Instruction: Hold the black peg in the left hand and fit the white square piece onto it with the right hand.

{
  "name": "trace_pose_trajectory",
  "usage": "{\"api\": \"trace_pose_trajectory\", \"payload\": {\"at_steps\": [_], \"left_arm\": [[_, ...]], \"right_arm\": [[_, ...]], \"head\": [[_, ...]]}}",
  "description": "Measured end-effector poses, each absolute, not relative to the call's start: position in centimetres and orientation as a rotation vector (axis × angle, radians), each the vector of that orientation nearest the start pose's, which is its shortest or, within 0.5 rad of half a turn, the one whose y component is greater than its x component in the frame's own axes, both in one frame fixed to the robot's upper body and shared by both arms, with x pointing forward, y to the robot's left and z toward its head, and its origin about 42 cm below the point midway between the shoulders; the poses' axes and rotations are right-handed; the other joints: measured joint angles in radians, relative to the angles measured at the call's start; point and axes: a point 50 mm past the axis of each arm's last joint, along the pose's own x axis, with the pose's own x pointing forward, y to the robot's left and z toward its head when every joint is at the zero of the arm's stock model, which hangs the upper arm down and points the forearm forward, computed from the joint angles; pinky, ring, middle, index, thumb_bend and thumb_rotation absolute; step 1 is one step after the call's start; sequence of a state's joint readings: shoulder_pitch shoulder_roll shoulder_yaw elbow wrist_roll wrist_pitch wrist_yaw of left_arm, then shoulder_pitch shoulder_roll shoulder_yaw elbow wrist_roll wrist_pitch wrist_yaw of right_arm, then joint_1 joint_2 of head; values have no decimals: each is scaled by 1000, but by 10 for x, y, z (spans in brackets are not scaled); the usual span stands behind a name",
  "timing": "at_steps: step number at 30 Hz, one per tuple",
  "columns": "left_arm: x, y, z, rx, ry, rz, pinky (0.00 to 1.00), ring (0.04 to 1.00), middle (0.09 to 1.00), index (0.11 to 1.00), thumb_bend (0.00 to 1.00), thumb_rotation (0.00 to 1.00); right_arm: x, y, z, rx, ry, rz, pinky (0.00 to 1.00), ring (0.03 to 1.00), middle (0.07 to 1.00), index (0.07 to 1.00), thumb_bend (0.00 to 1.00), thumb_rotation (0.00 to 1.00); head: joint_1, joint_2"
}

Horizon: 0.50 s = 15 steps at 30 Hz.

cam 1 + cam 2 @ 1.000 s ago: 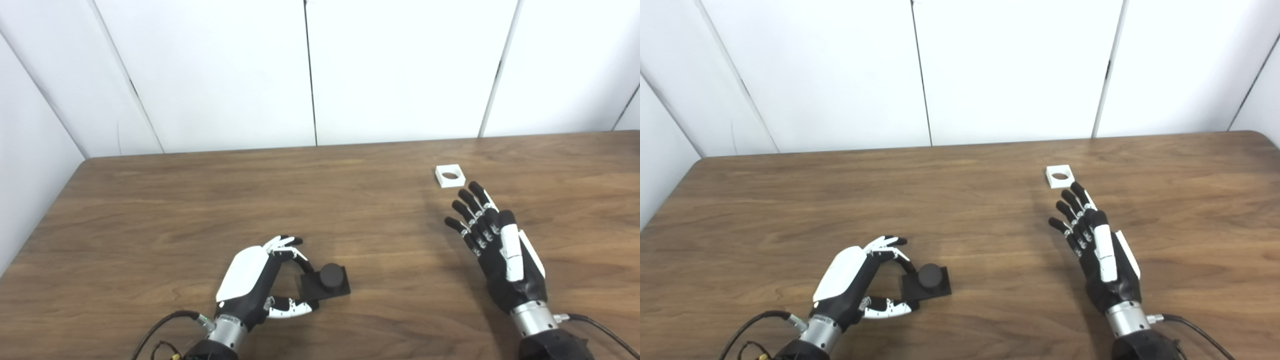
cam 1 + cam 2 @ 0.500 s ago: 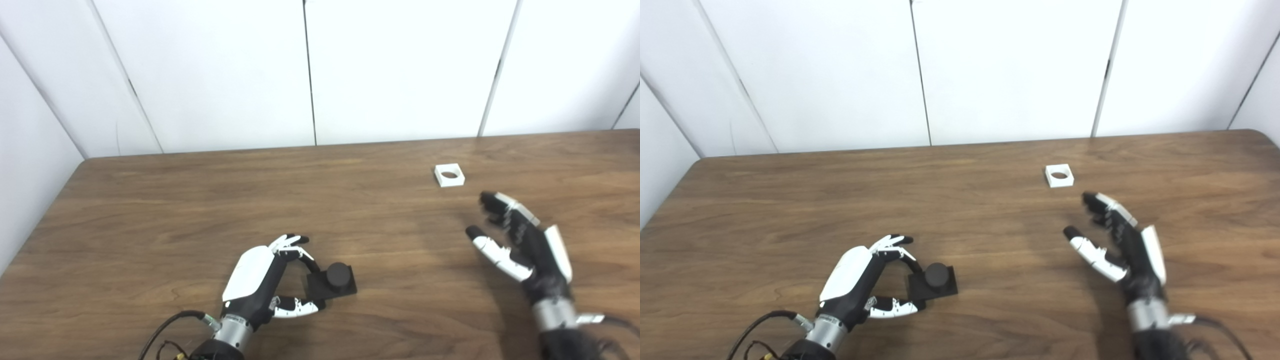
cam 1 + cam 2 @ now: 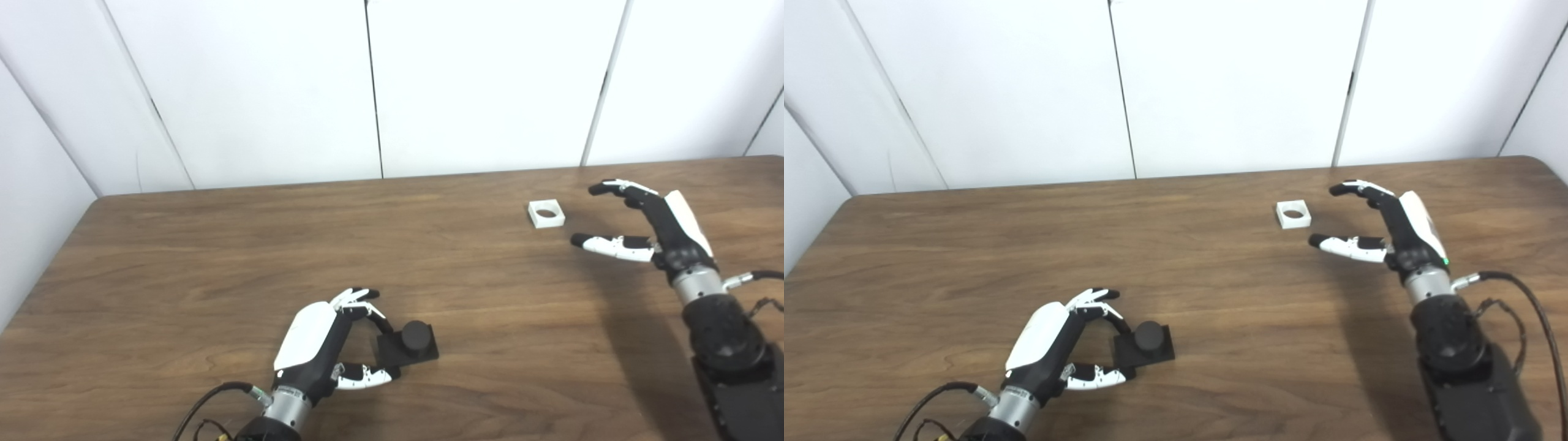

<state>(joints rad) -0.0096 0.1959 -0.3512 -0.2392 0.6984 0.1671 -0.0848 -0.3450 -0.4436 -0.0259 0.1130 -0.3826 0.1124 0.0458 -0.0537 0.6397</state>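
Note:
The black peg (image 3: pixel 417 335), a short round stub on a square black base, rests on the wooden table (image 3: pixel 214 257) near the front. My left hand (image 3: pixel 313 340) lies just left of it, with fingers and thumb closed on the base's left edge. The white square piece (image 3: pixel 546 214), which has a round hole, lies flat at the far right. My right hand (image 3: pixel 660 224) is raised just right of it and open. Its fingers and thumb are spread towards the piece and do not touch it.
White wall panels (image 3: pixel 478 86) stand behind the table's far edge. The table's left edge runs close to the left wall. Cables trail from both wrists.
My right hand has turned from palm-down to a sideways open pose and moved back, level with the white piece. The left hand and peg have shifted slightly right. The camera moved a little.

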Motion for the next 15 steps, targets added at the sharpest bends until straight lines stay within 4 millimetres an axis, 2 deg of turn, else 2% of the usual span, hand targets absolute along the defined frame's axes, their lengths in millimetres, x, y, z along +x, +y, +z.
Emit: {"api": "trace_pose_trajectory", "payload": {"at_steps": [3, 6, 9, 15], "left_arm": [[267, 173, 140, 865, -147, -295, 818, 921, 864, 491, 505, 73], [267, 172, 139, 863, -149, -297, 822, 921, 864, 491, 505, 73], [268, 172, 138, 862, -151, -298, 815, 917, 862, 491, 505, 73], [268, 171, 137, 858, -155, -298, 831, 922, 865, 491, 506, 73]], "right_arm": [[405, -356, 221, -885, -95, -42, 857, 911, 887, 721, 903, 265], [415, -355, 230, -937, -85, -5, 853, 928, 899, 713, 943, 225], [427, -347, 229, -981, -52, 69, 857, 943, 907, 713, 958, 199], [443, -348, 227, -1024, -4, 115, 857, 943, 904, 718, 964, 192]], "head": [[-5, -2], [-12, 0], [-14, -2], [-18, -6]]}}
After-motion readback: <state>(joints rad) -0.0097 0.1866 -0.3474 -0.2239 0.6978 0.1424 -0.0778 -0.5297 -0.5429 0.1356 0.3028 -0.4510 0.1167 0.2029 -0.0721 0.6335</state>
